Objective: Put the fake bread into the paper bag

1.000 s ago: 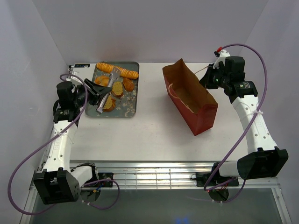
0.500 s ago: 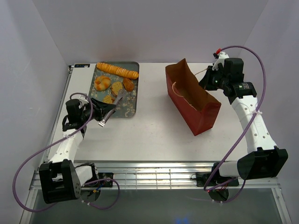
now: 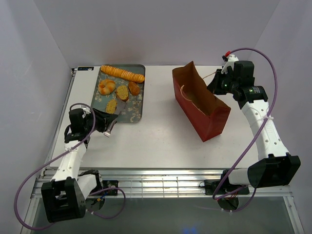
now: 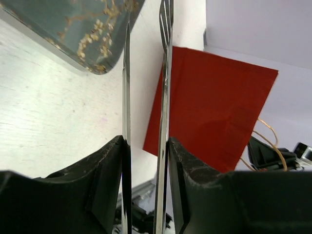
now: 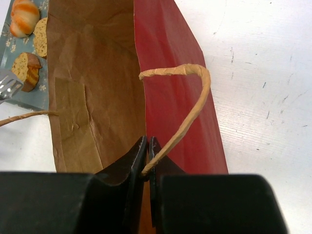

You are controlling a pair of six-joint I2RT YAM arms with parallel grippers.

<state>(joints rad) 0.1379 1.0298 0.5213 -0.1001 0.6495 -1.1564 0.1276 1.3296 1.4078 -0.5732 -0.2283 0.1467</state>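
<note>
The fake bread lies on the grey floral tray (image 3: 134, 113): a long ridged loaf (image 3: 123, 73), a knotted bun (image 3: 106, 87) and toast-like slices (image 3: 122, 91). My left gripper (image 3: 103, 123) is part open around metal tongs (image 3: 110, 128), held just off the tray's near corner. In the left wrist view the tong arms (image 4: 165, 73) stand apart between my fingers (image 4: 109, 165) with nothing between them. The red paper bag (image 3: 200, 102) stands open at the right. My right gripper (image 5: 147, 141) is shut on the bag's string handle (image 5: 190, 107), and also shows in the top view (image 3: 216, 87).
The bag's brown inside (image 5: 92, 73) shows no bread in the part I see. The bun (image 5: 24, 17) and slices (image 5: 27, 68) show past the bag's far edge in the right wrist view. Purple cables loop from both arms. Walls close the table on three sides.
My left arm has lowered, bringing the tongs down by the tray's near edge. The bag's top has shifted slightly. The right gripper keeps its hold.
</note>
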